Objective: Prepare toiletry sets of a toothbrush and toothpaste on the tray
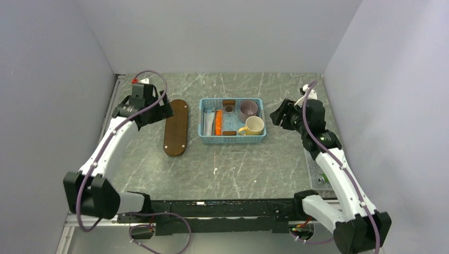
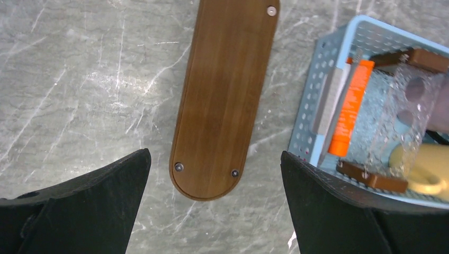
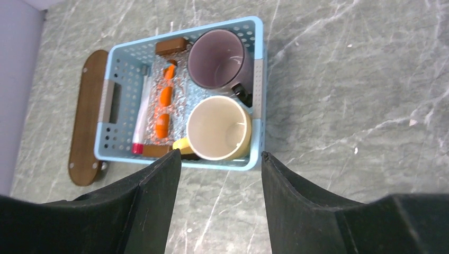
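The tray (image 1: 176, 127) lies beside the basket's (image 1: 233, 139) left wall, not touching.

A table (image 1: 227, 169) with a grey-green, marble-patterned top forms the floor of a three-sided booth. Thin white veins and scratch-like streaks run across it in all directions. Plain, smooth panels of pale lilac-grey close it in: the back wall (image 1: 222, 32) runs straight across the far edge, while the left wall (image 1: 47, 95) and the right wall (image 1: 392, 79) slant outward toward the near side. A narrow, light metal strip (image 1: 111, 103) runs along the table's left edge where it meets the wall. The light is soft and even, casting only faint shadows, and leaves a dull whitish sheen on the tabletop in the left wrist view.
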Controlling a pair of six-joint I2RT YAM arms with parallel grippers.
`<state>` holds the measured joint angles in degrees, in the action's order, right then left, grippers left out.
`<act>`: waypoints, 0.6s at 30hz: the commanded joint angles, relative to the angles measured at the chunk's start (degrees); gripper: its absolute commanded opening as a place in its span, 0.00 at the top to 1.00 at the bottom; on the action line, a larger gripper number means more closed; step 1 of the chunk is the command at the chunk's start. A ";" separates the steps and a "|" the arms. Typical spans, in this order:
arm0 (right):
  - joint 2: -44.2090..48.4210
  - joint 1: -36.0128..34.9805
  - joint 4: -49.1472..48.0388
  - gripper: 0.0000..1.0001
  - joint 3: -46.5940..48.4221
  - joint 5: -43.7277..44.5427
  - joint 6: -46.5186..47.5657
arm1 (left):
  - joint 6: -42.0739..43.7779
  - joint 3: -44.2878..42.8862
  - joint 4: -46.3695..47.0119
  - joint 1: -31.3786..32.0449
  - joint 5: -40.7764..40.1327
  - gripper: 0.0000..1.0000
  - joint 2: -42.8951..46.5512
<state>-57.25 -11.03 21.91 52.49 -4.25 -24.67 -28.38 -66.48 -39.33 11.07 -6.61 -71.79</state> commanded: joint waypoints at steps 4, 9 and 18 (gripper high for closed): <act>9.38 -0.14 0.35 0.38 -4.79 -7.56 -2.31 | -3.19 -9.83 1.94 -3.41 5.30 0.01 -13.61; 12.03 -0.13 1.42 0.37 -6.17 -11.88 -2.68 | -2.47 -20.04 -0.55 -5.45 7.93 0.01 -26.28; 16.03 -0.15 0.98 0.37 -7.51 -16.06 -3.74 | -3.65 -37.97 -2.61 -9.78 15.63 0.01 -46.06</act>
<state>-42.96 -11.03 24.16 45.34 -16.84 -27.07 -30.94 -96.75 -40.62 2.68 4.97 -112.81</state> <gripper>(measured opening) 0.631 0.992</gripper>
